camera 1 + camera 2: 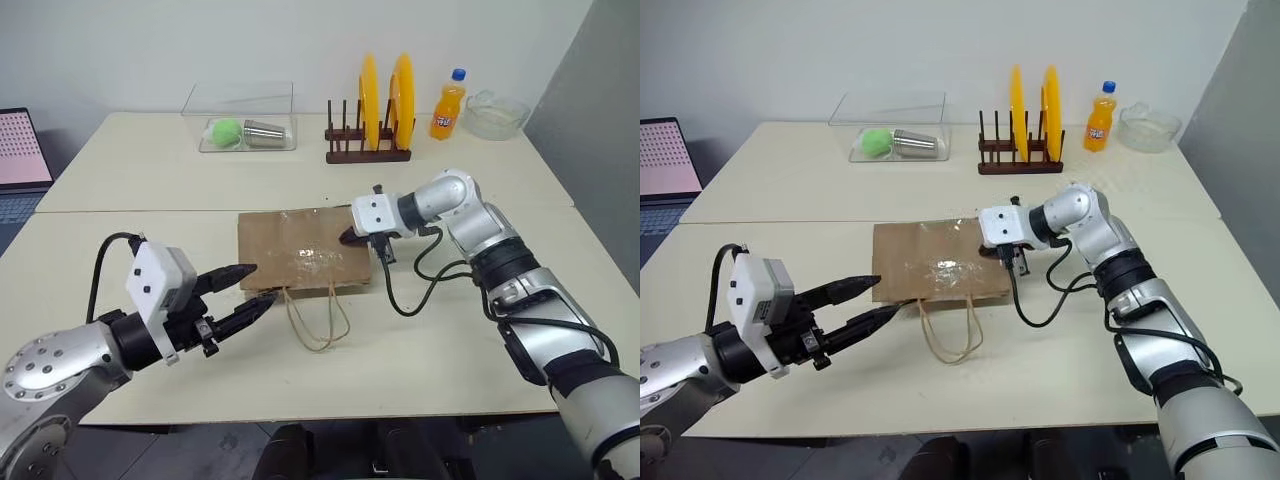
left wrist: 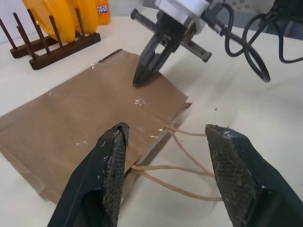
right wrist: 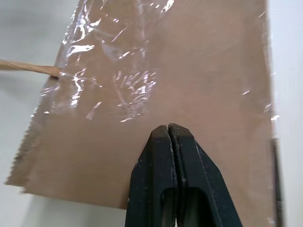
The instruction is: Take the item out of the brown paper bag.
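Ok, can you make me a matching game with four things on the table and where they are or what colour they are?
Things:
1. brown paper bag
2. yellow plates
3. orange soda bottle
4. green ball

Places:
A. inside the clear box
B. lying flat between the two grippers
C. standing upright in the wooden dish rack
D. standing beside the glass bowl

Pairs: 1-B, 2-C, 3-D, 4-A
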You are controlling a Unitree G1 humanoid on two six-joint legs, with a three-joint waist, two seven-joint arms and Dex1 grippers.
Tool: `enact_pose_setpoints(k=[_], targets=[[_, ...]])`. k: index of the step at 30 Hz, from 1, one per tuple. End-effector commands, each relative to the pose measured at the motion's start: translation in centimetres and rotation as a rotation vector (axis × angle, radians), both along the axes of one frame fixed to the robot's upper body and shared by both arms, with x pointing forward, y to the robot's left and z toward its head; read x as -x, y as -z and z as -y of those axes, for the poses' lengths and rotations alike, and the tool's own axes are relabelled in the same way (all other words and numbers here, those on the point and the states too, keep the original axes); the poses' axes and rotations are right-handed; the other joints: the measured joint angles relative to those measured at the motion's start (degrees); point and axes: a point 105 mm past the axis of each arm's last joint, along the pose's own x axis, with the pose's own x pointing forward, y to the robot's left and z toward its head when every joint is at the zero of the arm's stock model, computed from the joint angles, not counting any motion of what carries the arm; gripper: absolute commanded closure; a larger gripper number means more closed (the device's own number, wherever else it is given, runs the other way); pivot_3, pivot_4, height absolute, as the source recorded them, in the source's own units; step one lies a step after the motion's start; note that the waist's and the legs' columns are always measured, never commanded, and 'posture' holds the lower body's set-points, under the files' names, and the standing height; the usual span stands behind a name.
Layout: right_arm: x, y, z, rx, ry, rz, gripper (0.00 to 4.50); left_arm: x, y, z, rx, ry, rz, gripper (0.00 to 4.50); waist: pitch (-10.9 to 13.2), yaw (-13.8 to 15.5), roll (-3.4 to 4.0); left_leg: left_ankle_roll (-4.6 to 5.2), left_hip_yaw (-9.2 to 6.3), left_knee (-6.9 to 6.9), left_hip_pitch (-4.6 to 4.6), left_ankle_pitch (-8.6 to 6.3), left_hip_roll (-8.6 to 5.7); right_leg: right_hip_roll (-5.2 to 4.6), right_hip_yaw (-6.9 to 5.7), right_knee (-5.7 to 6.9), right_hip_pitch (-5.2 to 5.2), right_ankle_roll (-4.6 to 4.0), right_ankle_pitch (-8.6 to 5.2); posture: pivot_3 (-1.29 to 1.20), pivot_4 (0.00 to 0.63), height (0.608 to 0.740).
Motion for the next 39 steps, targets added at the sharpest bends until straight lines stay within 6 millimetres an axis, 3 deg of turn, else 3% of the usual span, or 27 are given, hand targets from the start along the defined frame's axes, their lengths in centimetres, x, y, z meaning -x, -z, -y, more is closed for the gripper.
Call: enact_pose_setpoints(k=[1,4,7,11,12,18,23,29,39], targets=[[2.5,-3.2,0.3,-0.187,-0.03,-0.01,4.46,-0.1,0.2,-0.2,-0.081,0.043,0.052,1.77,0.0,0.2,0.0,0.0,-0.01,-0.07,0.0,0.0,0.0,0.0,-0.01,-0.04,0.0,0.0,0.0,0.0,0.15,0.74],[5.5,-2.4,2.1,-0.266,-0.014,-0.09,4.46,-0.8,0.9,-0.4,-0.21,0.104,0.105,1.77,0.0,1.5,0.0,0.0,-0.08,-0.2,0.0,0.0,0.0,-0.01,-0.08,-0.16,0.0,0.0,0.0,0.0,0.15,0.74],[7.4,-1.5,3.3,-0.299,0.042,-0.154,4.5,-1.5,1.3,-0.6,-0.291,0.155,0.152,1.23,0.1,1.6,0.11,0.0,-0.04,-0.41,-0.01,0.01,-0.01,-0.03,-0.08,-0.35,-0.01,-0.01,-0.01,0.0,0.15,0.74],[10.3,0.3,5.4,-0.342,0.146,-0.284,4.5,-2.3,2.3,0.0,-0.46,0.33,0.229,0.05,0.1,1.6,0.14,0.0,-0.05,-0.46,-0.05,0.0,0.01,-0.03,-0.11,-0.37,-0.06,0.03,-0.05,0.0,0.15,0.74],[11.1,0.8,5.8,-0.35,0.175,-0.314,4.12,-2.5,2.6,0.4,-0.489,0.385,0.25,0.0,0.1,1.7,0.16,0.0,-0.04,-0.47,-0.05,0.0,0.01,-0.03,-0.11,-0.37,-0.06,0.09,-0.09,0.0,0.15,0.74],[13.9,2.7,6.1,-0.363,0.282,-0.392,2.31,-3.6,3.9,2.8,-0.6,0.62,0.343,0.0,0.1,1.5,0.15,0.01,0.03,-0.46,-0.1,0.01,0.02,-0.03,-0.11,-0.37,-0.11,0.29,-0.18,0.0,0.15,0.74],[15.5,3.8,5.8,-0.355,0.326,-0.436,2.31,-4.3,5.0,4.6,-0.651,0.727,0.401,0.0,0.1,1.4,0.13,0.02,0.04,-0.44,-0.11,0.01,0.02,0.01,-0.11,-0.37,-0.11,0.34,-0.18,0.0,0.15,0.74],[16.9,4.4,5.9,-0.338,0.363,-0.478,2.31,-4.2,6.8,4.6,-0.73,0.844,0.414,0.0,0.1,1.4,0.12,0.02,0.01,-0.44,-0.12,0.01,0.03,0.02,-0.12,-0.37,-0.1,0.36,-0.19,0.0,0.15,0.74],[17.1,4.1,5.5,-0.349,0.373,-0.49,2.31,-5.0,9.3,5.0,-0.798,0.909,0.423,0.0,0.1,1.3,0.1,0.04,-0.03,-0.35,-0.1,0.02,0.03,0.05,-0.15,-0.38,0.0,0.44,-0.14,0.0,0.15,0.74]])
